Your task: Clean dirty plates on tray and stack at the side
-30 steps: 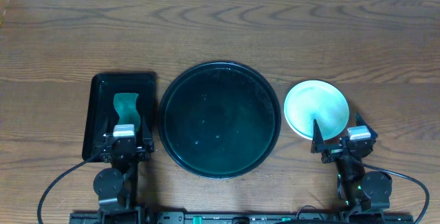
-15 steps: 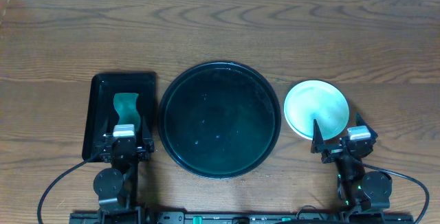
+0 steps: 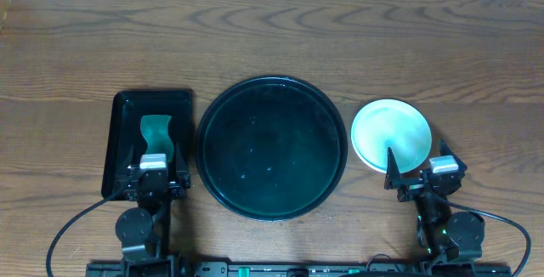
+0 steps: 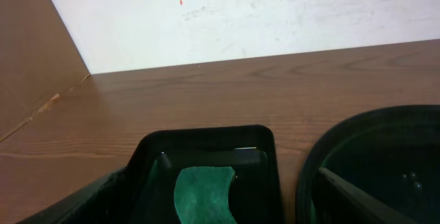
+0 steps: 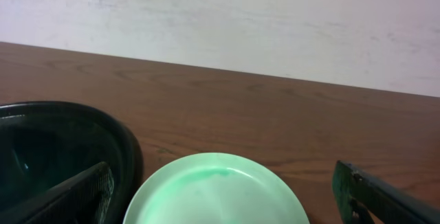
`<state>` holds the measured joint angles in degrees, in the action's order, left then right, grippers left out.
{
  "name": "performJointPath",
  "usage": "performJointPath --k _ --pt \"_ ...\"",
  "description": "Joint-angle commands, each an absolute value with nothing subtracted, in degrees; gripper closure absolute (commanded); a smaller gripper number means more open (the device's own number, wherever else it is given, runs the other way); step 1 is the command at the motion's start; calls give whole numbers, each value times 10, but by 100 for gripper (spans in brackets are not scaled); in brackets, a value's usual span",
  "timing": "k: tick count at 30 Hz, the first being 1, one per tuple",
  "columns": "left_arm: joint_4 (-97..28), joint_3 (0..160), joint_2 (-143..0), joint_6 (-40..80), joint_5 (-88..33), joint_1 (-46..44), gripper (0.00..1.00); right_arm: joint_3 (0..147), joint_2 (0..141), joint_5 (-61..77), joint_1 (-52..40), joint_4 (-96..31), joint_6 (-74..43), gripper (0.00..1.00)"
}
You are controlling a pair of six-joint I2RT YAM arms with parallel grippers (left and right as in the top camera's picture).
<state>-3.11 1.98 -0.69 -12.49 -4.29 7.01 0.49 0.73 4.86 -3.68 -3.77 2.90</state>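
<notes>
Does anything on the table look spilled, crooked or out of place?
Nothing stands out. The round black tray lies flat and bare, a pale plate sits flat beside it, and the green sponge lies inside the rectangular tray.

Overhead: light soft and even, no hard shadows. The wood table point(image 3: 272, 31) is mid-brown and sharp to every corner. The glossy tray point(image 3: 272, 148) shows a faint pale sheen on its upper rim and a few specks. The plate point(image 3: 390, 134) is brightest, nearly washed out.

Wrist views: the white wall point(image 4: 275, 11) is bright across the top, slightly soft. On the right gripper point(image 5: 220, 169), the fingers point(image 5: 385, 198) in the lower corners are dark and blurred.
</notes>
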Motion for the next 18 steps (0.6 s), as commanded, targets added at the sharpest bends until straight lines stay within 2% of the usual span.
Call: performJointPath --k 1,18 --pt "-37 2 -3 -132 -42 68 16 3 4 45 -43 -39 20 1" --pt "-37 2 -3 -133 -42 68 16 3 4 45 -43 -39 20 1"
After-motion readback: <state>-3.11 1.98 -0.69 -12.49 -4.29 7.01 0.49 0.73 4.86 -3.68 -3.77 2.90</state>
